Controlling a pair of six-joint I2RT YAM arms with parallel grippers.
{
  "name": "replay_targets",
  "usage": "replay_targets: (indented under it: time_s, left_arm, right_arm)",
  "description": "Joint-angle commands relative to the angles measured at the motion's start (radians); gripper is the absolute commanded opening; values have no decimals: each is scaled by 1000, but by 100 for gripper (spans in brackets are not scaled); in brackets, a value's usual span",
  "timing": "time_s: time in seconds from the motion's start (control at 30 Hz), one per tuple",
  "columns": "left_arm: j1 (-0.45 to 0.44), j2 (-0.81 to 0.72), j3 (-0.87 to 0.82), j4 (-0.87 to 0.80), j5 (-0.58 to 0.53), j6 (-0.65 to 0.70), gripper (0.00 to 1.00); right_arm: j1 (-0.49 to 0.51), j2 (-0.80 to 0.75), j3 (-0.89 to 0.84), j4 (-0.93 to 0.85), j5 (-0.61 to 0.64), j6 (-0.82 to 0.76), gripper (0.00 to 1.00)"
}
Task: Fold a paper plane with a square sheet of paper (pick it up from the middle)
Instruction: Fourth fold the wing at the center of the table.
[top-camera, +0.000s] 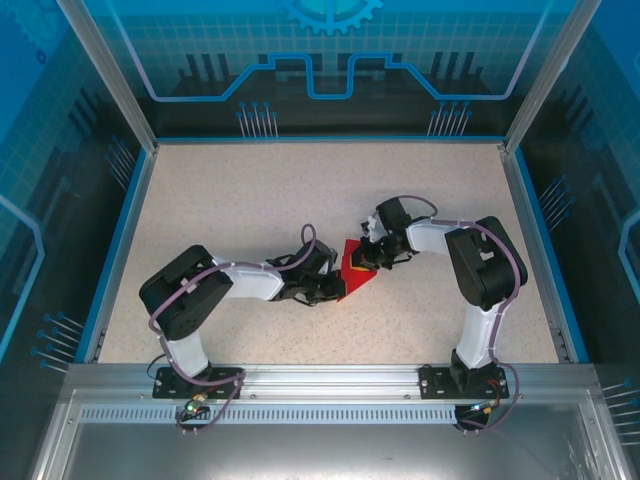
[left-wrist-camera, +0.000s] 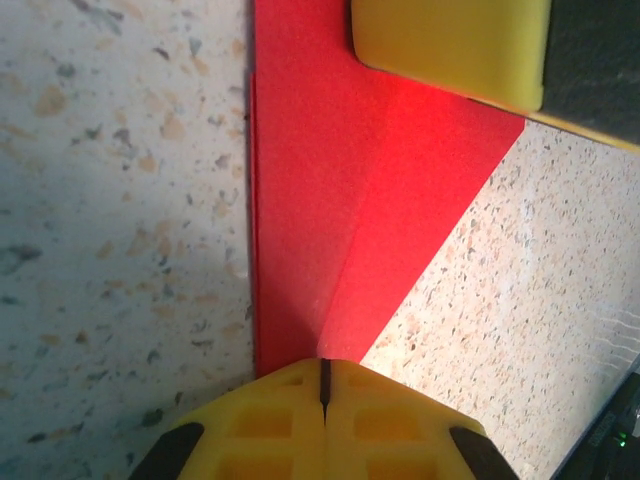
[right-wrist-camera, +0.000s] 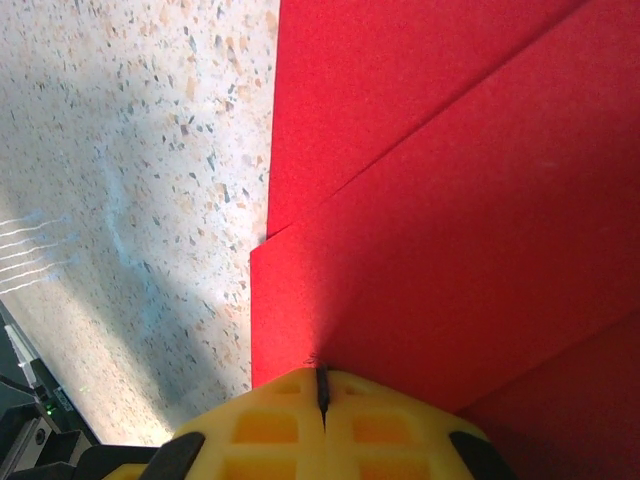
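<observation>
Top external view: left gripper, fingertips pressed together, rests on the near-left end of the folded square sheet of paper. The sheet lies flat mid-table, its crease running away toward the right gripper, likewise closed tight and pressing the far end. Both arms touch it.

Lab test cell: blue printed walls, aluminium frame
</observation>
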Motion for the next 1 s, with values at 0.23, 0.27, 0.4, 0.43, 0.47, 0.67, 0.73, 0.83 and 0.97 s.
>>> replay_targets:
  time_s: [0.23,0.27,0.4,0.43,0.47,0.67,0.73,0.83,0.97]
  left_arm:
    - [-47,-101,-45,-287,-18,43,0]
    - [-47,-110,-38,-293,-20,48,0]
    - [-45,-141,-2,-274,-39,51,0]
    - [-45,-146,7,-253,-45,51,0]
    - [-41,-149,17,-235,-54,50,0]
    - [-33,-116,70,-135,-139,10,0]
    - [-30,-85,89,-118,-162,2,0]
    - [-24,-48,99,-94,-170,-12,0]
    - [-24,-21,90,-100,-171,-15,0]
  right_arm:
    - [-2,85,-42,-114,176,6,4]
    - [-2,86,-40,-114,177,6,3]
    - [-2,86,-35,-115,172,6,4]
    - [-2,85,-34,-114,170,6,3]
    - [0,83,-32,-111,167,7,3]
    - [1,73,-32,-85,129,8,4]
    - [1,68,-35,-73,114,8,4]
    - [1,59,-37,-64,99,5,4]
    - [1,47,-35,-55,84,-3,4]
